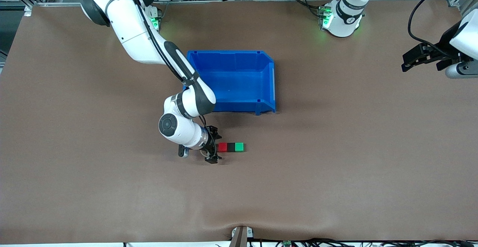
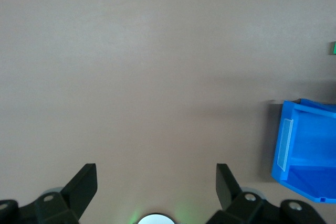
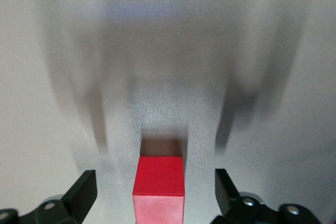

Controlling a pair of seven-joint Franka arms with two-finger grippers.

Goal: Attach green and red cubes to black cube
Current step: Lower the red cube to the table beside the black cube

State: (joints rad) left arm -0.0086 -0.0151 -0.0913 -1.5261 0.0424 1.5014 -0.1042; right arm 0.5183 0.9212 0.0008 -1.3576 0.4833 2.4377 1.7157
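Nearer the camera than the blue bin, I see red, black, green cubes joined; right pincer wide open beside red, left pincer open, waiting.

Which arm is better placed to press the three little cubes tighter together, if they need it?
Probably the right. The right gripper, jaws open, sits low beside the red cube, which lines up with the black cube and green cube. The left gripper waits over the table's end.
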